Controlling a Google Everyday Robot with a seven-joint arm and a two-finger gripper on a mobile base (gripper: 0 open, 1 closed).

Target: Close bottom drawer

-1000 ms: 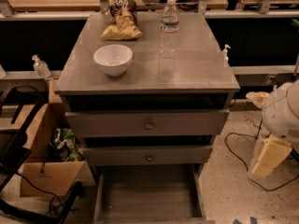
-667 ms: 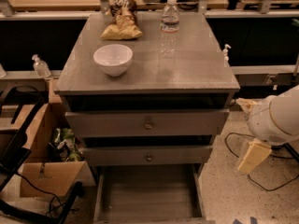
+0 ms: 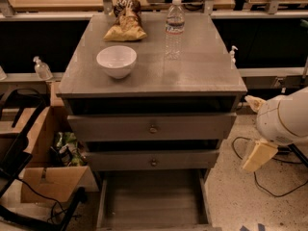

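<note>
Pincer (image 3: pixel 262 129) beside the grey wooden cabinet (image 3: pixel 192 76); bottom drawer (image 3: pixel 151 201) pulled out.
The pincer hangs off the cabinet's right side, apart from it; it is spread wide; the bottom drawer lies left of it and lower, open, with a flat plank floor; a round white bowl (image 3: pixel 116 60), a clear bottle (image 3: pixel 174 28) and a crinkly bag (image 3: pixel 126 20) stand higher, to its left; a black cable (image 3: pixel 262 189) curls on speckled floor (image 3: pixel 231 206) under it; since a second ago it has come nearer the cabinet.
</note>
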